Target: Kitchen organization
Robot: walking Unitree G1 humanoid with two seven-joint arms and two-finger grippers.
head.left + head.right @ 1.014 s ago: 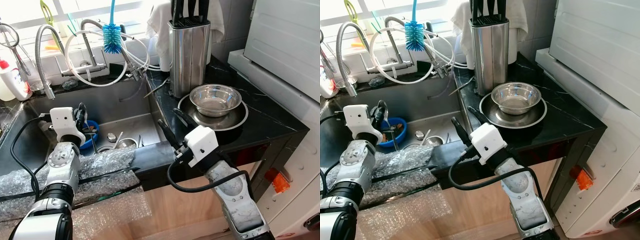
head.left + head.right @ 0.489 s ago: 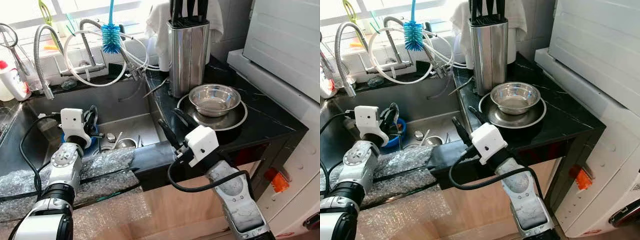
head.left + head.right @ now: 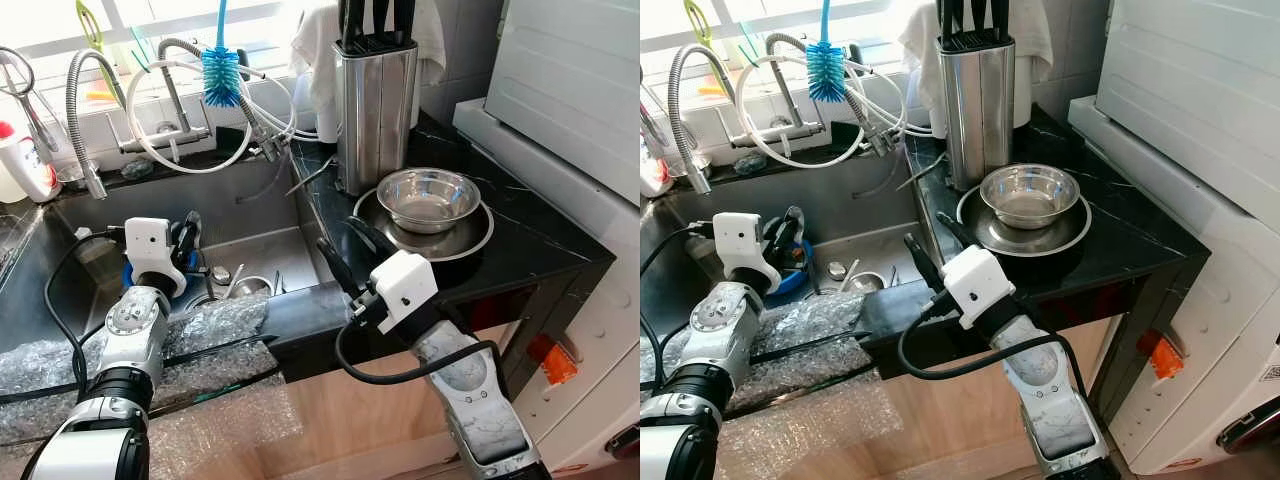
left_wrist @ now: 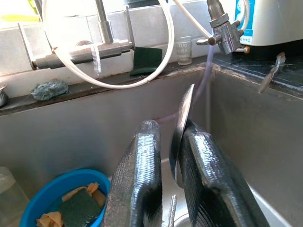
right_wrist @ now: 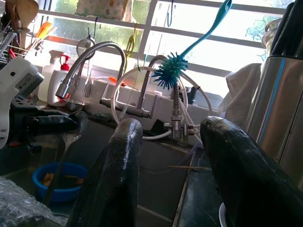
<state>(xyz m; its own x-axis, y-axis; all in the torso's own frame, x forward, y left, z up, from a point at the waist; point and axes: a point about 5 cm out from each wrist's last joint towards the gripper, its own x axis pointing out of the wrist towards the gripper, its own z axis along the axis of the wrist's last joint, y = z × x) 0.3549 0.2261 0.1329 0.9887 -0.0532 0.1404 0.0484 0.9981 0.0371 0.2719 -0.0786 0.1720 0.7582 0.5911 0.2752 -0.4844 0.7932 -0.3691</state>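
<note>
One steel bowl (image 3: 430, 197), one plate (image 3: 470, 240), one knife block (image 3: 378, 100), one blue bowl (image 4: 66, 203), one brush (image 3: 221, 72)

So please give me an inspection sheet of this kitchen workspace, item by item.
Surface: black marble counter beside a steel sink.
Job's things: metal spoon; steel bowl on a round metal plate; steel knife block.
Clutter: blue tub with sponges; blue bottle brush; bubble wrap along the sink edge.
Grippers: left gripper over the sink, partly open with the spoon between its fingers; right gripper open above the counter edge.
Cables: black cables at both wrists.
Surroundings: window, white appliance.
</note>
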